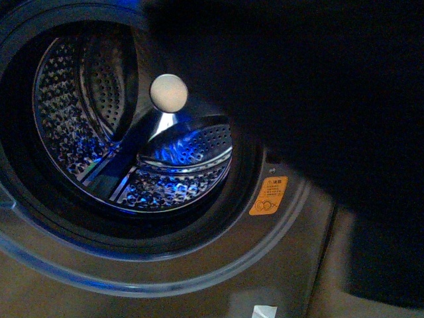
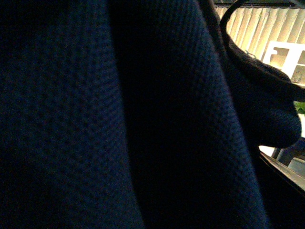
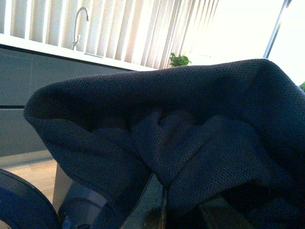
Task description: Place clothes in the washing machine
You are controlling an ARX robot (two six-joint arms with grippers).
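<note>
The washing machine fills the front view, dark grey, its round porthole open onto the perforated steel drum, which is lit blue. An orange sticker sits at the porthole's lower right. The dark navy clothes hang as a near-black mass over the upper right, in front of the porthole's right rim. In the right wrist view the knit clothes bunch over my right gripper, which is shut on them. Navy ribbed clothes fill the left wrist view and hide my left gripper.
A white round hub shows at the drum's back. A flat grey panel stands right of the machine. Behind are a counter with a tap, vertical blinds, a plant and a white shelf.
</note>
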